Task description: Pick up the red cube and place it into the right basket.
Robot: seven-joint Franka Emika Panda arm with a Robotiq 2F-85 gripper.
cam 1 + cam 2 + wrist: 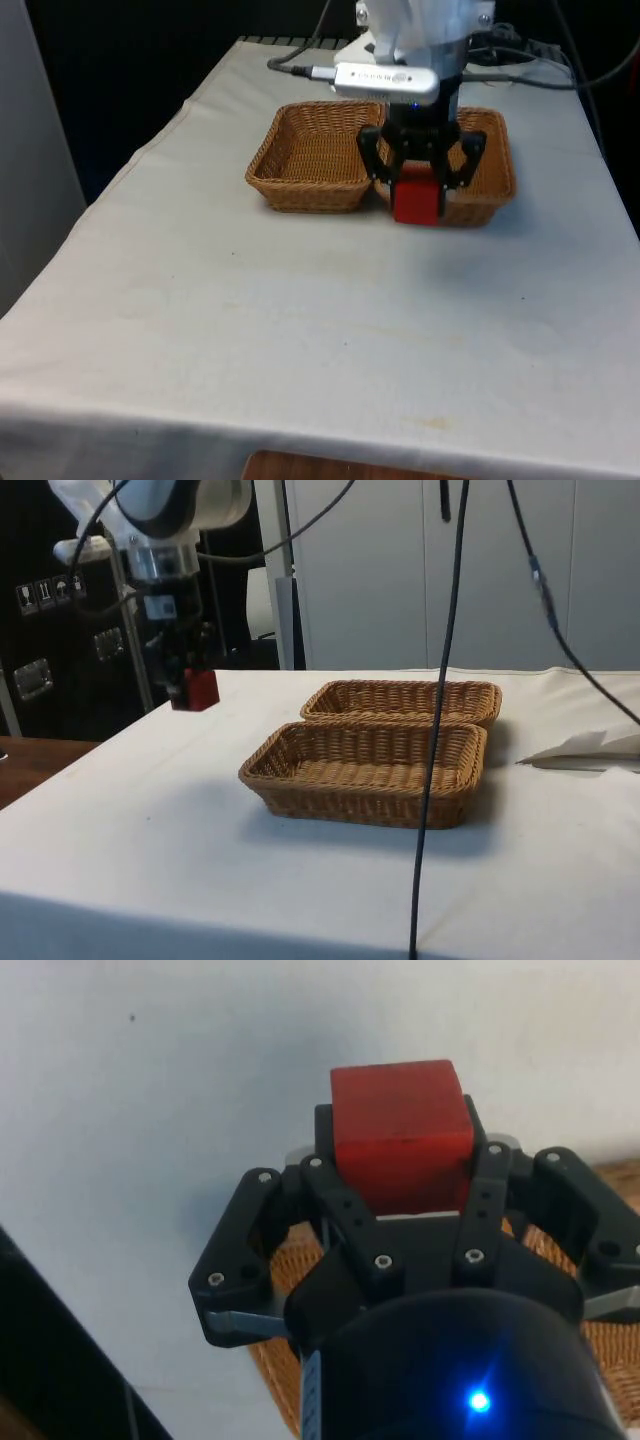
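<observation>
The red cube (416, 200) hangs in the air, with my gripper (418, 188) shut on it. In the front view it overlaps the near wall of the right wicker basket (492, 165). The side view puts the cube (194, 691) and the gripper (188, 680) well above the cloth and short of the nearer basket (365, 770), not over its opening. In the wrist view the cube (400, 1135) sits between the black fingers (485, 1195), with basket weave (612, 1345) behind the gripper (400, 1175).
A second wicker basket (312, 155) stands touching the right one, on the front view's left. Cables (520, 60) lie at the table's far end, and one cable (435, 730) hangs across the side view. White cloth (300, 320) covers the table.
</observation>
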